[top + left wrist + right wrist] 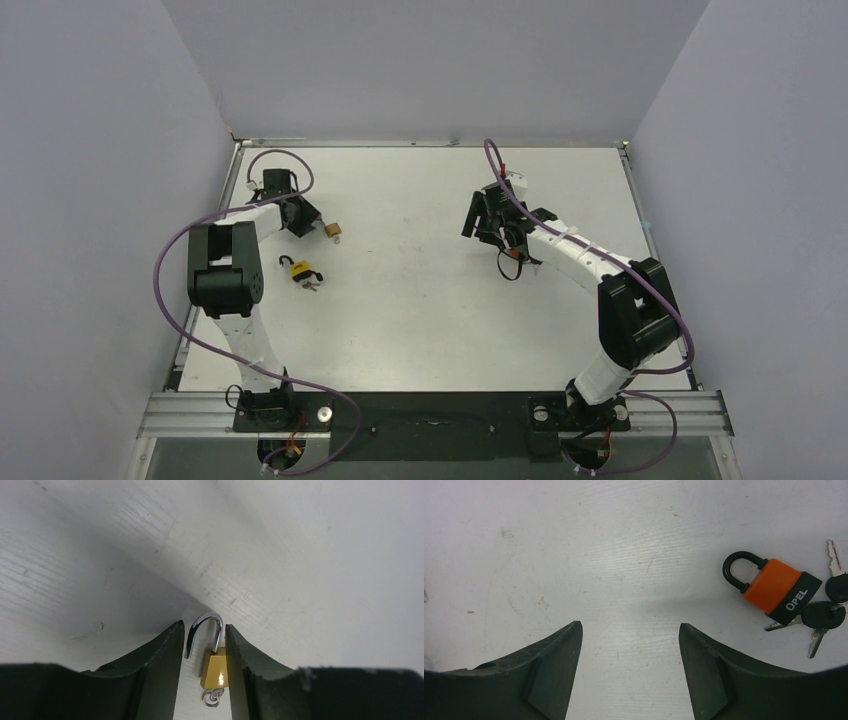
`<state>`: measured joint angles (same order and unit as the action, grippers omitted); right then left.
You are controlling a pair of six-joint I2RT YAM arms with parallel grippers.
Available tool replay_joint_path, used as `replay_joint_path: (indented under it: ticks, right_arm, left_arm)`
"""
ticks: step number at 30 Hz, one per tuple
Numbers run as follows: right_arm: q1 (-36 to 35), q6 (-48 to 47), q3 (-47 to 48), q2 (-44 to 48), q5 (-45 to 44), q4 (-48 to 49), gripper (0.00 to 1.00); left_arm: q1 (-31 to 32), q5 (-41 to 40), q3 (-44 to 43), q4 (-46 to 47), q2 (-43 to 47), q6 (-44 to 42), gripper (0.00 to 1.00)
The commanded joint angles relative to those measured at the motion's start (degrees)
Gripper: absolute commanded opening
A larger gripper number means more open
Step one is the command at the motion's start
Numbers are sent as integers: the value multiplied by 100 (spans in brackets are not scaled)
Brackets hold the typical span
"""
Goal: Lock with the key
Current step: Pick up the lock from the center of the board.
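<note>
The job now is to get a good hold of the brass lock (214, 667) so it can be shut. Its loop (206, 616) is swung open, with one leg out of the body. A small shiny bit (212, 698) hangs at the bottom of the lock. It is likely the key, but it is too small to be sure.

To do this well, the left jaws should go forward slowly and line up so the lock's body sits in the middle of the gap. They should squeeze the flat gold body and not the loop, since the loop must be free to push down. They should also keep off the key end, so the key can turn. A quick push could slide the lock away.

The left jaws are a little way apart, with a thin gap between them. The brass lock shows in that gap, lying on the worktop (420, 320). It sits closer to one jaw than the other. From above it looks just past the tips, so I think it is not pinched yet.

The right jaws are spread wide and hold nothing. They hang over the worktop, well apart from the brass lock. An orange lock (776, 587) with keys (824, 614) lies off to one side of them. A yellow lock (300, 270) lies near the left arm too.
</note>
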<state>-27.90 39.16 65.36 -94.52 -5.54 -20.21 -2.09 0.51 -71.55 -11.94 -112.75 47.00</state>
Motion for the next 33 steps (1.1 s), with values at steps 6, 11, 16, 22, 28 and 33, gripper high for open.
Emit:
replay_joint_path:
  ticks: [6, 11, 16, 22, 28, 33]
  right_arm:
    - [-49, -71, 172, -60, 15, 214, 66]
    - [-86, -111, 177, -46, 23, 227, 66]
    - [-178, -213, 196, -56, -5, 228, 66]
    - [-389, -529, 282, -11, 179, 382, 66]
    - [-771, -1224, 574, -102, 480, 559, 66]
    - [-898, -1773, 674, -149, 1250, 751, 63]
  left_arm:
    - [-46, 318, 218, 360, -9, 166, 27]
    - [-46, 345, 219, 368, 27, 133, 18]
    - [-36, 543, 222, 434, 64, 15, 0]
    - [124, 1099, 340, 568, 402, -172, 0]
    - [545, 1643, 589, 587, 1039, -446, 0]
    - [908, 2414, 914, 759, 1642, -860, 0]
